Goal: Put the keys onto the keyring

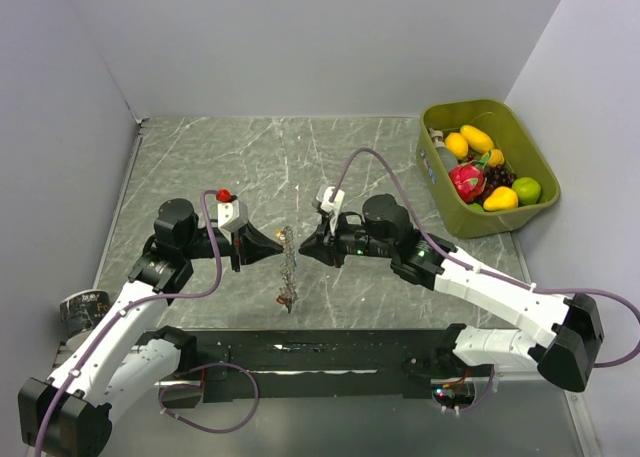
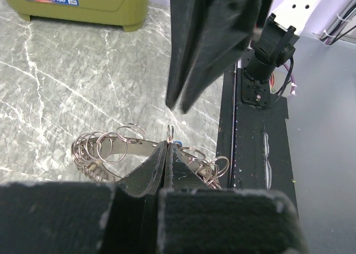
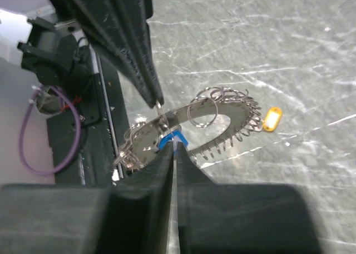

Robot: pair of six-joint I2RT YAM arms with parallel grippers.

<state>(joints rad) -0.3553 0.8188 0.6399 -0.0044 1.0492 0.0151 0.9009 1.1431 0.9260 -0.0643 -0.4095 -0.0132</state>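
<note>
The top view looks down from above and behind the arm bases over the whole table (image 1: pixel 200 167). Wrist views sit close behind the left pincer (image 2: pixel 167 148) and right pincer (image 3: pixel 173 148), facing each other, sharing the keyring (image 2: pixel 142 148).

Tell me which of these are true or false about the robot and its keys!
1. The green bin holds fruit. True.
2. The right tool is wide open. False: it is just starting to open.
3. A yellow key tag shows beside the keyring. True.
4. The keyring is inside the bin. False: the left tool is shut on it, far from the bin.
</note>
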